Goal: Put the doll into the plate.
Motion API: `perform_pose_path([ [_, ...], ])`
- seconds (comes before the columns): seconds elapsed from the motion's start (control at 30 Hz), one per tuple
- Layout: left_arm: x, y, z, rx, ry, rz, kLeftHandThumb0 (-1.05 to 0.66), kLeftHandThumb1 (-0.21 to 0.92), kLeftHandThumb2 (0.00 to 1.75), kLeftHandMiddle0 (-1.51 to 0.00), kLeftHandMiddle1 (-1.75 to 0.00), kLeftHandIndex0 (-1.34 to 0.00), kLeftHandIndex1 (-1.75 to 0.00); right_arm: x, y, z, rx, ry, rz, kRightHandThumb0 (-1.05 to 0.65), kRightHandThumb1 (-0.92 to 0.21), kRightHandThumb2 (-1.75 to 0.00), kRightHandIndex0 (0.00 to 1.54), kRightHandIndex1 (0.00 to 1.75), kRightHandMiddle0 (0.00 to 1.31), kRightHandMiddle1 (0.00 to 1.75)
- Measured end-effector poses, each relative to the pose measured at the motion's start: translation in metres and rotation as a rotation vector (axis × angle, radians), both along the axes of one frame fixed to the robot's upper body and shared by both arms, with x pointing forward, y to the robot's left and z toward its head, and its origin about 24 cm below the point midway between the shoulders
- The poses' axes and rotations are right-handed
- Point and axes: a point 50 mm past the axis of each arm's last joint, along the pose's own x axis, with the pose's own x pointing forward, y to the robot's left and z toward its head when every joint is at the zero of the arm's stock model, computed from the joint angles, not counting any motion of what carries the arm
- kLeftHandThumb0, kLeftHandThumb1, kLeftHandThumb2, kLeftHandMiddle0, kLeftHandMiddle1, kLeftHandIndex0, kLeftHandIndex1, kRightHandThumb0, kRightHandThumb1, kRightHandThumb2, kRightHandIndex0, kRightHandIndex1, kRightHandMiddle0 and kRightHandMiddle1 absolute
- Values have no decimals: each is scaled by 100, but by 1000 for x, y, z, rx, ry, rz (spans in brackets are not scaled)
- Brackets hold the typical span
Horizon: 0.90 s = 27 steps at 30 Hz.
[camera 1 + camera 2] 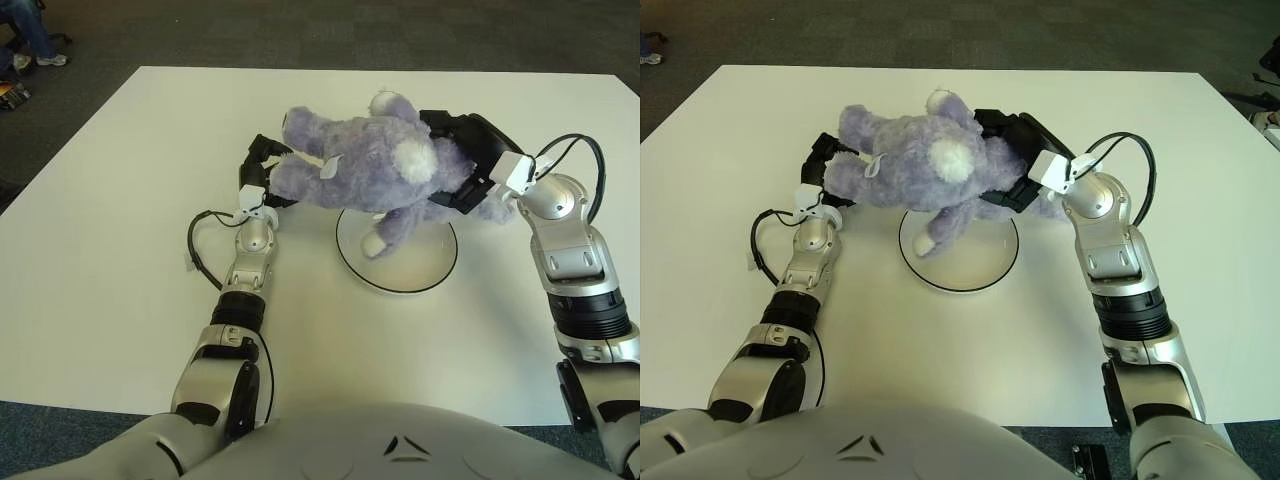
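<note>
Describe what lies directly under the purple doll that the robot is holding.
Under the doll, held by the right hand, sits the white plate with a dark rim, on the table. One doll leg hangs over it. The plate's far edge is covered.

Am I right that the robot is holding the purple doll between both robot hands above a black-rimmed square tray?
Not quite: it is a round plate, not a square tray, as the left eye view shows. Only the right robot hand holds the purple doll above it.
</note>
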Motion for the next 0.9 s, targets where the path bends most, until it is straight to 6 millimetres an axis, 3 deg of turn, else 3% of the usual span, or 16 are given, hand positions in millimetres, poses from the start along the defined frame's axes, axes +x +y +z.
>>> perform_pose_path([
  [0.1,0,1,-1,-3,9,0,-44,43,117,-117,-175,-52,-175,0,-1,0,-8,7,-1,2,-1,-160,85,175,70,157],
  [0.33,0,1,-2,-12,28,-1,-45,42,119,-118,-175,-53,-175,1,-5,1,-30,31,-9,0,-17,-148,61,175,59,173],
  [0.9,0,2,-3,-26,34,-15,-45,39,122,-118,-175,-55,-175,0,-14,6,-131,115,-8,-1,-37,-125,46,175,44,174],
])
